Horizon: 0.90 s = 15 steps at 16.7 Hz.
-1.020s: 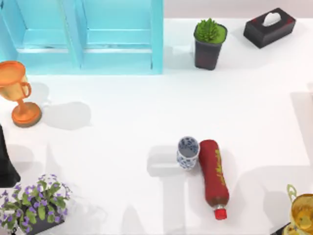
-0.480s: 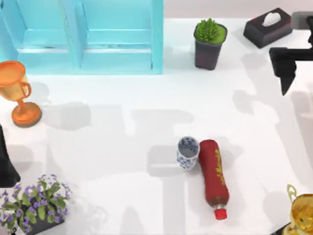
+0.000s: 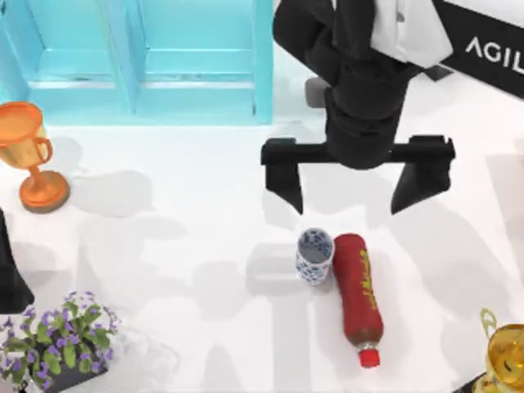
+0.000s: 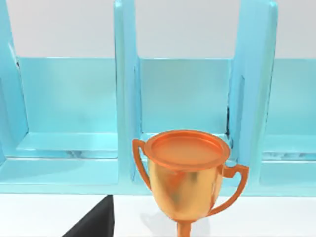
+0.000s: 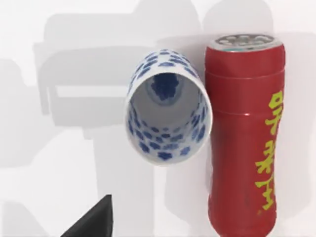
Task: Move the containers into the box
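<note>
A white cup with a blue floral pattern (image 3: 314, 255) stands upright near the table's middle, touching a red bottle (image 3: 358, 299) that lies on its right side. My right gripper (image 3: 354, 187) hangs open just behind the cup, its two black fingers spread wide. The right wrist view looks down into the cup (image 5: 168, 111), with the bottle (image 5: 244, 143) beside it. The light blue box (image 3: 139, 61) stands at the back left. My left arm (image 3: 8, 274) is parked at the left edge; its wrist view faces the box (image 4: 182, 98).
An orange trophy (image 3: 29, 155) stands at the left in front of the box. A pot of purple flowers (image 3: 57, 340) sits at the front left, a gold trophy (image 3: 506, 356) at the front right corner.
My right arm has swept in from the right edge to above the back middle of the table, now covering the plant pot and tissue box. The cup and bottle have not moved.
</note>
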Tool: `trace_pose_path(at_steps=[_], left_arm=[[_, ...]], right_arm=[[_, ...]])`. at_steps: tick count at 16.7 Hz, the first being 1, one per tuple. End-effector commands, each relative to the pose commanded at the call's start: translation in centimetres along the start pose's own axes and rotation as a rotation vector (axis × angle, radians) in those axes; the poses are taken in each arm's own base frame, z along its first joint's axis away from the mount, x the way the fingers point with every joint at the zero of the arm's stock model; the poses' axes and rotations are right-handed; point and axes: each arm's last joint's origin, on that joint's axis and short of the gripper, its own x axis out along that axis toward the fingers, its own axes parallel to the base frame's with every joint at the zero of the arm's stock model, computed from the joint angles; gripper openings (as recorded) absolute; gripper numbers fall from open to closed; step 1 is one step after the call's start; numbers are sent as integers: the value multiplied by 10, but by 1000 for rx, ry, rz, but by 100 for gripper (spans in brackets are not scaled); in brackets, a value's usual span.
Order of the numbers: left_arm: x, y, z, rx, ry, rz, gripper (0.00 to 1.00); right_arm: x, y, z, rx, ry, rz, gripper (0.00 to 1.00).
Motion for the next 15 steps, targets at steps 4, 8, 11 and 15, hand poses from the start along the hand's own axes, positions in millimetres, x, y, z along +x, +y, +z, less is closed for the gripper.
trace_pose_path(at_steps=[4,8,11,15], left_arm=[[0,0,0,0,0,0,100],[0,0,0,0,0,0,100],[0,0,0,0,0,0,100],[0,0,0,0,0,0,100]], right_arm=[[0,5,-2,0,-5,4,100],[11,4,-2,-1,-1,0,100],[41,6,1,0,-5,4,100],[87,6,0,0,-10,8,100]])
